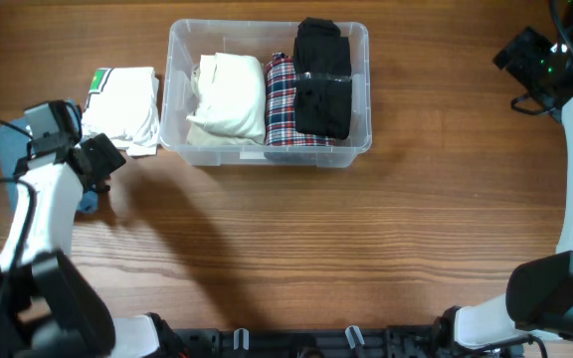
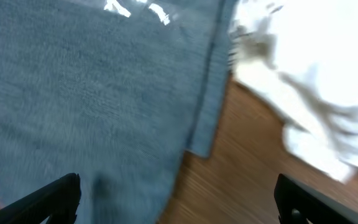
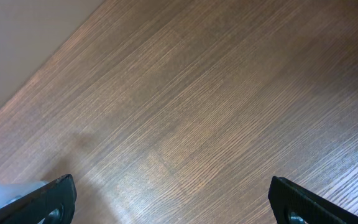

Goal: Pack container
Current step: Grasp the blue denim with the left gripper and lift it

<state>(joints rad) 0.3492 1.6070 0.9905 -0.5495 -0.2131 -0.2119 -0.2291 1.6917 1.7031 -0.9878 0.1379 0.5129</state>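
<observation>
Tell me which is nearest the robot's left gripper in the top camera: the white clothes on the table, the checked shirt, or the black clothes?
From the left gripper:
1. The white clothes, on the table right beside it.
2. The checked shirt, in the middle of the container.
3. The black clothes, at the container's right end.

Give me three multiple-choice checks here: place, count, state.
1. The plaid garment lies: A) in the container, between the cream garment and black garment; B) outside it, left; C) outside it, right.
2. Garments in the container: A) one; B) three; C) five.
3. The left gripper is: A) shut on the plaid garment; B) open, fingers apart over the blue cloth; C) out of view.
Answers: 1A, overhead shows it there; 2B, cream, plaid, black; 3B, wrist view shows fingers spread.
</observation>
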